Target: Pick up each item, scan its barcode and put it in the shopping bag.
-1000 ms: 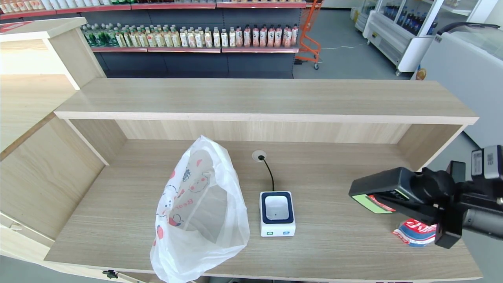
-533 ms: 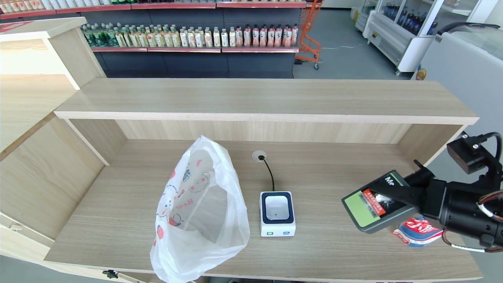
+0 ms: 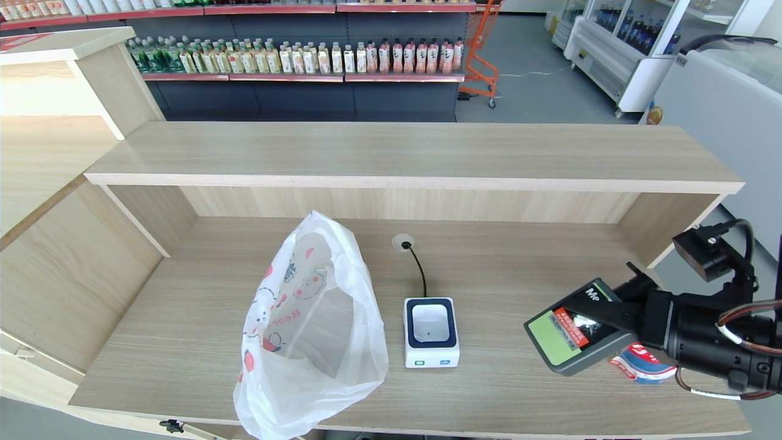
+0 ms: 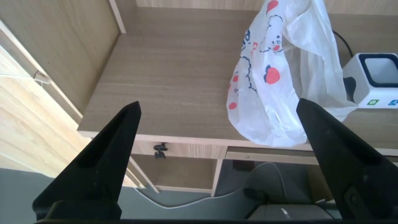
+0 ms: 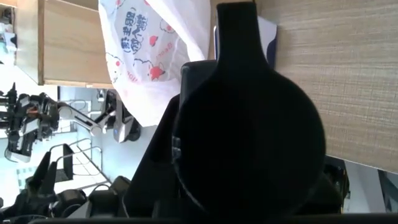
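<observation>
Dark flat green-labelled box (image 3: 571, 336) clamped in right pincer (image 3: 595, 315) near right desk (image 3: 519, 391) edge; left pincer (image 4: 219, 109) wide. Might fail scanning with wrong face toward white scanner (image 3: 431, 332).

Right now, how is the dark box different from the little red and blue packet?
The dark box is up in the air, tilted, gripped by the right pincer; the red and blue packet lies on the counter, partly hidden beneath it. The box is flat and stiff-looking with a green label; the packet looks soft and crinkly. Both sit at the counter's right end, right of the scanner.
</observation>
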{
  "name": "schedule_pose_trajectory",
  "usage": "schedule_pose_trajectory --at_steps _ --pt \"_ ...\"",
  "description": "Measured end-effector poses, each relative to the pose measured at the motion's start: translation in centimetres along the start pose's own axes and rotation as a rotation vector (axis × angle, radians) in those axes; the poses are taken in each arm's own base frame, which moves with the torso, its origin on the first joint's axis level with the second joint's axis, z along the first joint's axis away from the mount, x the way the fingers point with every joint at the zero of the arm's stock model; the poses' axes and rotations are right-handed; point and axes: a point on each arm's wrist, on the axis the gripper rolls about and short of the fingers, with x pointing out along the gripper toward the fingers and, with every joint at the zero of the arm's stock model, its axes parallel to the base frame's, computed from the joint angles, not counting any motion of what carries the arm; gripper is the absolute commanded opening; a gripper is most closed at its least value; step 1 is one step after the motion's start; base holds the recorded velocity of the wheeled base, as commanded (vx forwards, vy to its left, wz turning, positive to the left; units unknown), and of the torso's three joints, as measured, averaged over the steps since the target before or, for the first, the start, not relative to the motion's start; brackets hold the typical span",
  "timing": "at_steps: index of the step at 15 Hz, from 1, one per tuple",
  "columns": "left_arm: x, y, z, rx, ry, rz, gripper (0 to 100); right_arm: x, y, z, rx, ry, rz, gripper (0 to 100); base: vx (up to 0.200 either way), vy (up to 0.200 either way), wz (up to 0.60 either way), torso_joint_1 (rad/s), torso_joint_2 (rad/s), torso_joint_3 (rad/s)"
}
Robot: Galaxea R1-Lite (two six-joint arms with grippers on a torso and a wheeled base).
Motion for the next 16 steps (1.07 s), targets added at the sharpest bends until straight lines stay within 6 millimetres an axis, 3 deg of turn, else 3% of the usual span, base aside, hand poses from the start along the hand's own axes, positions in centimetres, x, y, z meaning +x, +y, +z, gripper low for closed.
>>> schedule_pose_trajectory --at_steps 4,11,16 --pt "0.0 0.0 0.0 -0.001 0.000 0.000 100 0.0 0.0 0.0 0.002 0.000 -0.002 0 0.000 0.200 0.00 -0.001 0.00 0.002" --pt "0.0 0.0 0.0 -0.001 0.000 0.001 100 0.9 -0.6 0.5 -0.007 0.002 -0.029 0 0.000 0.000 0.00 0.000 0.00 0.000" --pt "0.0 0.0 0.0 0.000 0.000 0.000 100 3.8 -2.5 0.9 -0.156 0.066 -0.084 0 0.000 0.000 0.00 0.000 0.00 0.000"
